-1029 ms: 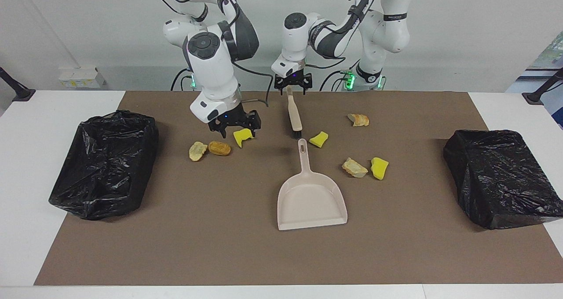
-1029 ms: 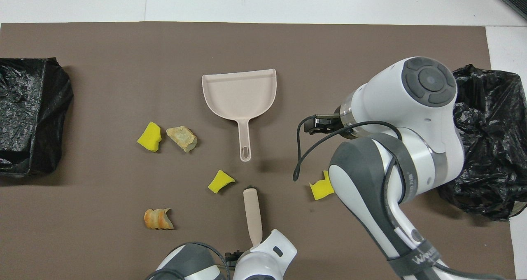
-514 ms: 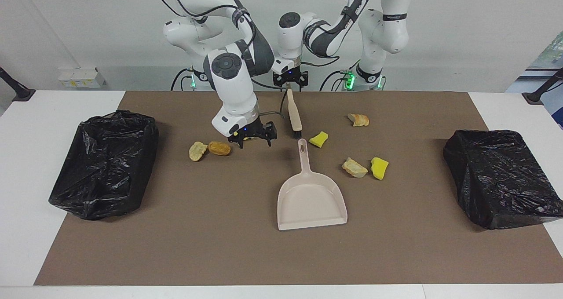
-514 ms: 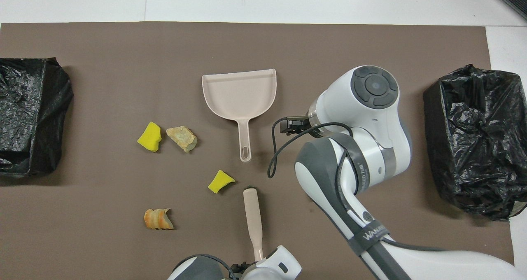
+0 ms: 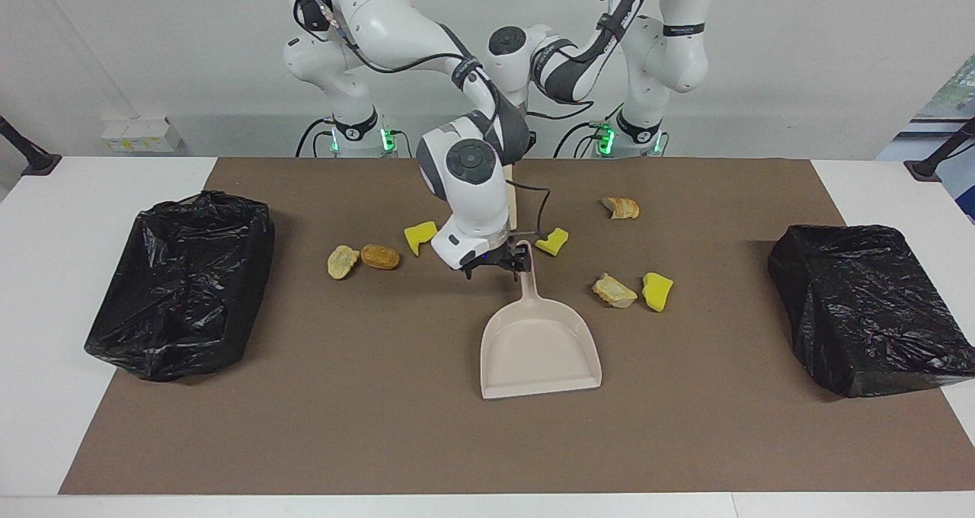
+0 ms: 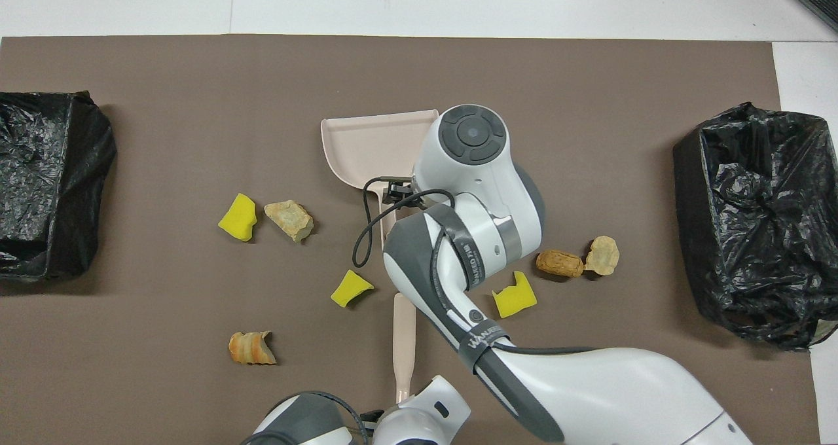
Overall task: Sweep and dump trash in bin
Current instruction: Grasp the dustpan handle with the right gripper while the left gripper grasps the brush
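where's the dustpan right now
The dustpan lies mid-mat, its handle pointing toward the robots, with the open right gripper above the handle, near the pan.

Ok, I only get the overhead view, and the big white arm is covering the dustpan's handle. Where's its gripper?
Observer: In the facing view, the right gripper is above the dustpan's handle, near the pan.
Operator: Did it grab the handle?
Observer: Not yet. Its fingers are spread open, and the handle's tip, with its hanging hole, shows uncovered beside one finger.
Operator: Is the dustpan lifted up?
Observer: No, it lies flat on the brown mat, with its wide mouth pointing away from the robots.
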Motion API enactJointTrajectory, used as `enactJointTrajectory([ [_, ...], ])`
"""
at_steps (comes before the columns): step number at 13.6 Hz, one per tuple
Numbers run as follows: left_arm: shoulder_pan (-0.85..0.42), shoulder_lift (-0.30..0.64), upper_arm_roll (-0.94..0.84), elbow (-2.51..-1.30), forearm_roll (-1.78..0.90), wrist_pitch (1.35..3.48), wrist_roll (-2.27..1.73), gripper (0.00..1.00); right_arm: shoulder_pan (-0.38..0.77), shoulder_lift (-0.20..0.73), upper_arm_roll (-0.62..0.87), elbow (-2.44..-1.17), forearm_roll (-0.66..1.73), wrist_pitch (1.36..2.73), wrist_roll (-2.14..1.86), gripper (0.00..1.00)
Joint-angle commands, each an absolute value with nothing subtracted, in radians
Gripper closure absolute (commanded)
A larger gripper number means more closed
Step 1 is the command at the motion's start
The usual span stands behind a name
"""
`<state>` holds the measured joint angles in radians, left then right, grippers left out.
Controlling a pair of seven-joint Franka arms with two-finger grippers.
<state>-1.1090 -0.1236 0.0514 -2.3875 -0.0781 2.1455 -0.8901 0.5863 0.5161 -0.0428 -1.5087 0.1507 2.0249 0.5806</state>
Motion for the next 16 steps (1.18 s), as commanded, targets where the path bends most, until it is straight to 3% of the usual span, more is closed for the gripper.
enactJointTrajectory([
  [1, -1.039, -0.188, 0.055, -2.335, -0.098, 1.958, -0.806, 1.00, 0.604, 0.543, -0.041, -1.471, 0.135, 2.028, 0.597, 0.00],
  [3, -1.000, -0.291, 0.057, -2.345, -0.086, 1.806, -0.741, 1.00, 0.606, 0.540, -0.041, -1.474, 0.133, 2.017, 0.585, 0.00],
  [6, -0.866, -0.360, 0.055, -2.355, -0.051, 1.694, -0.622, 1.00, 0.594, 0.540, -0.041, -1.480, 0.143, 2.034, 0.464, 0.00],
  [9, -0.738, -0.414, 0.055, -2.402, 0.018, 1.631, -0.571, 1.00, 0.621, 0.502, -0.034, -1.584, 0.160, 2.169, 0.436, 0.00],
  [11, -0.608, -0.414, 0.057, -2.396, 0.046, 1.670, -0.496, 1.00, 0.646, 0.476, -0.023, -1.626, 0.153, 2.178, 0.448, 0.00],
  [14, -0.424, -0.411, 0.055, -2.404, 0.048, 1.699, -0.355, 1.00, 0.693, 0.462, -0.032, -1.631, 0.100, 2.142, 0.485, 0.07],
  [16, -0.350, -0.382, 0.055, -2.404, 0.048, 1.828, -0.304, 1.00, 0.696, 0.459, -0.028, -1.629, -0.001, 2.141, 0.523, 0.14],
])
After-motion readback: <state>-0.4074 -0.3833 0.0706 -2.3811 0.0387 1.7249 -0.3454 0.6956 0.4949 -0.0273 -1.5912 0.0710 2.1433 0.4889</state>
